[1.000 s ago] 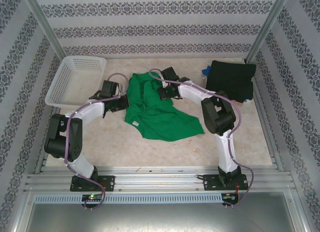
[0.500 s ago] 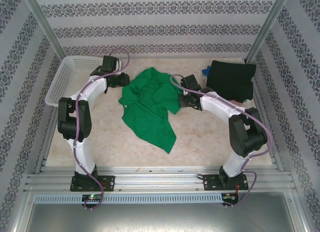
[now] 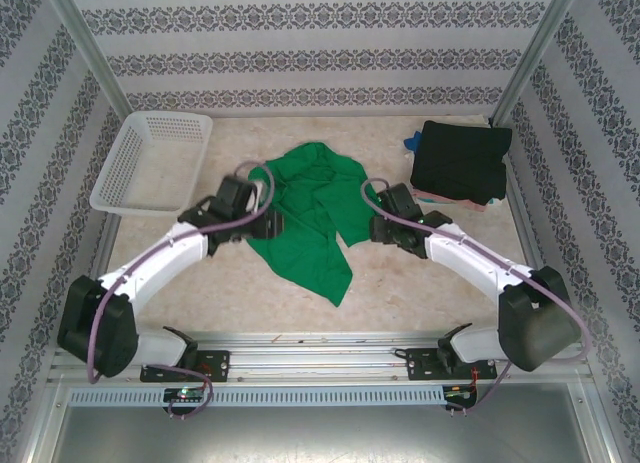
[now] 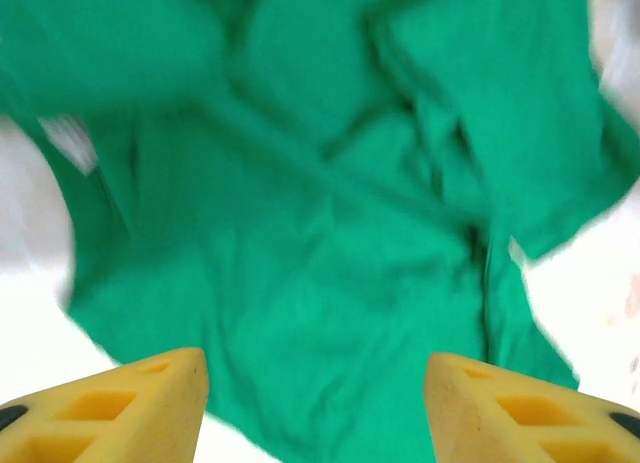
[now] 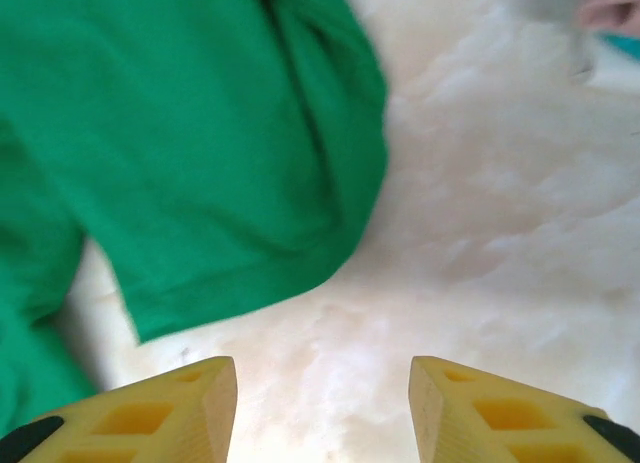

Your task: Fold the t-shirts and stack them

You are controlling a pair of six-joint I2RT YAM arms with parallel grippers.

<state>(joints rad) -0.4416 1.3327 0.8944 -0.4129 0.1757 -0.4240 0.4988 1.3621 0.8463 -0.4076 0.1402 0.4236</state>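
The green t-shirt (image 3: 305, 218) lies crumpled mid-way across the worktop (image 3: 400, 283), limp and light; I'd pinch its hem corners. The left pincer (image 4: 315, 373) and right pincer (image 5: 322, 378) both gape, empty.

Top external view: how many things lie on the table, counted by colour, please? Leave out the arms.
Green t-shirt: 1
Black t-shirt: 1
Pink cloth edge: 1
Blue cloth edge: 1
White basket: 1
Total: 5

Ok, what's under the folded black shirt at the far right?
A bit of blue fabric pokes out past the black shirt at its left corner, a thin pink edge along its near side. The rest beneath is covered, so I can't count garments.
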